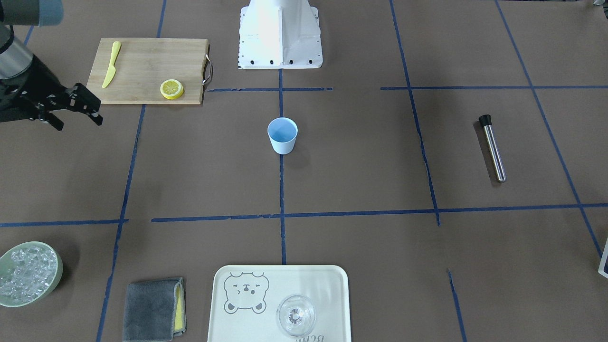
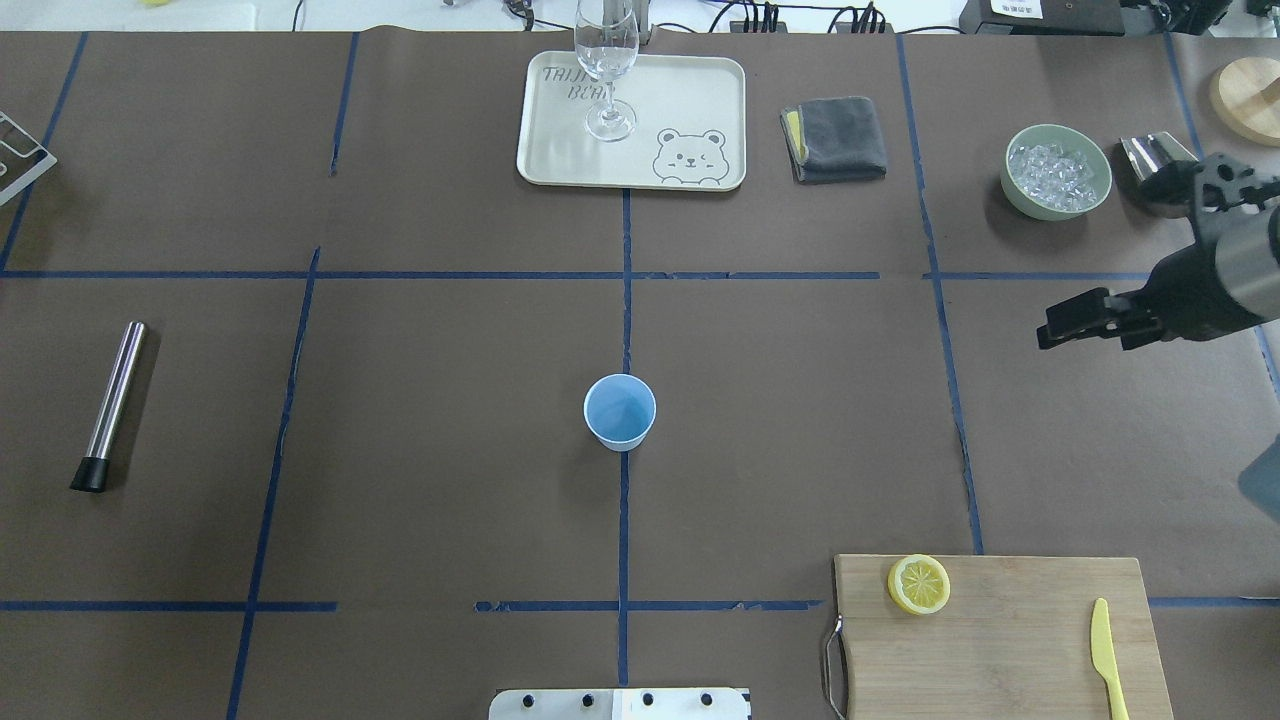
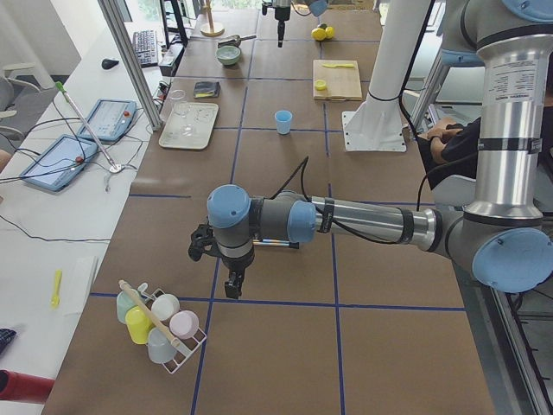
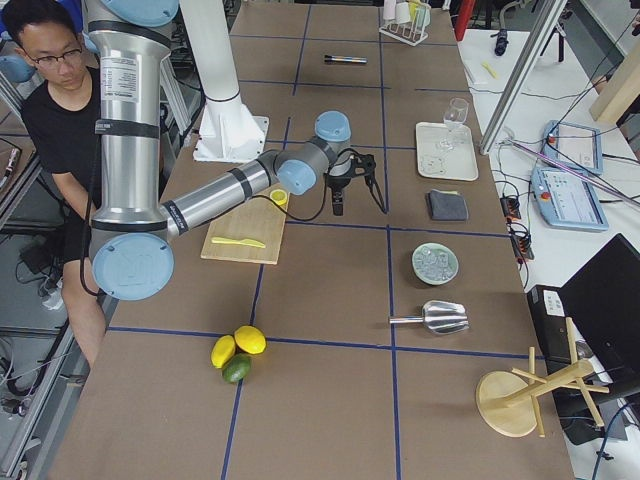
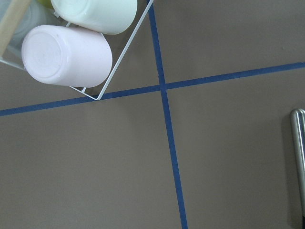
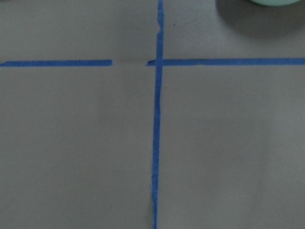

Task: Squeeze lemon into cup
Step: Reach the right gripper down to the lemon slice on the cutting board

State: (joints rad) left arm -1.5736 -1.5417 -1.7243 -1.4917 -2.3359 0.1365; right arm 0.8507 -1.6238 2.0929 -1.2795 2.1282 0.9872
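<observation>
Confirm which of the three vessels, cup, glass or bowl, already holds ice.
The pale green bowl: it is full of ice cubes, while the light-blue cup and the clear glass on the tray look empty.

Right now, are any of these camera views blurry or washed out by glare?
Exterior front-facing: the white robot base is blown out by glare, while the cup is crisp with only a faint shadow. Right wrist-mounted: the tape cross looks soft, slightly out of focus. Left wrist-mounted: sharp, evenly lit. Overhead exterior: clear, no glare on the table.

Brown table — blue tape lines
</observation>
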